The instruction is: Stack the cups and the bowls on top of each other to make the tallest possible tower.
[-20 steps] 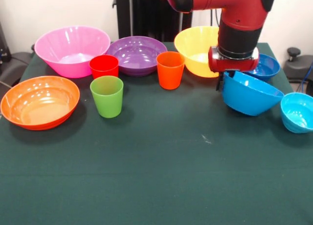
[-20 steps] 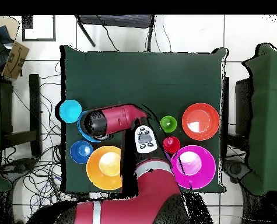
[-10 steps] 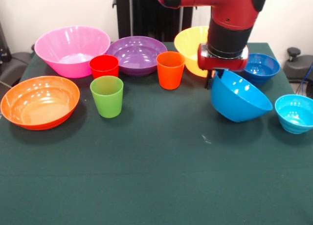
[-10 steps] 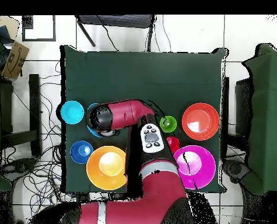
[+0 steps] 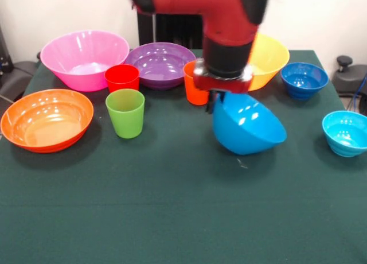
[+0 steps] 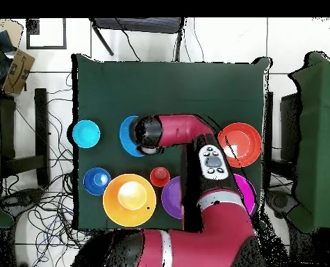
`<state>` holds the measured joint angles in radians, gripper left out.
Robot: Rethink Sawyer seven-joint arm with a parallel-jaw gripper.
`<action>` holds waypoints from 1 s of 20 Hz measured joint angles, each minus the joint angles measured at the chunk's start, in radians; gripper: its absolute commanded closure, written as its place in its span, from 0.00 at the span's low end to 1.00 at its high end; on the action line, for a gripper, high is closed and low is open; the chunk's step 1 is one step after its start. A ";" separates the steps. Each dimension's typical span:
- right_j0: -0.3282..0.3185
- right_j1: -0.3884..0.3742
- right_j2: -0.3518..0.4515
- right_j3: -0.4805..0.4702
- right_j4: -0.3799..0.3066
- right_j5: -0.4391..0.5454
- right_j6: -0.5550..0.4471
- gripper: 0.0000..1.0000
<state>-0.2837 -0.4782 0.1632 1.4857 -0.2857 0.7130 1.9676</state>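
Note:
My gripper (image 5: 216, 102) is shut on the rim of the large blue bowl (image 5: 248, 126) and holds it tilted just above the table, in front of the orange cup (image 5: 191, 84). In the overhead view the blue bowl (image 6: 129, 135) juts out from under the arm. The green cup (image 5: 125, 112) and red cup (image 5: 122, 78) stand to the left. The pink bowl (image 5: 85, 58), purple bowl (image 5: 160, 63) and yellow bowl (image 5: 270, 59) line the far side. Each stands alone.
The large orange bowl (image 5: 46, 119) sits at the left edge. The small dark blue bowl (image 5: 304, 79) and small cyan bowl (image 5: 345, 132) sit at the right. In the overhead view the arm hides the green and red cups.
The arm has carried the blue bowl to the left in the front view, from beside the small bowls towards the table's middle, still tilted in the grip.

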 measured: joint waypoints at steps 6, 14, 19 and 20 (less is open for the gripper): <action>-0.106 0.100 0.048 -0.113 0.002 0.029 -0.007 1.00; -0.153 0.179 0.120 -0.246 0.002 0.156 -0.066 1.00; -0.152 0.204 0.135 -0.301 0.002 0.205 -0.092 1.00; -0.152 0.208 0.138 -0.308 0.002 0.210 -0.093 1.00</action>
<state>-0.4358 -0.2703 0.3010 1.1774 -0.2841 0.9232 1.8741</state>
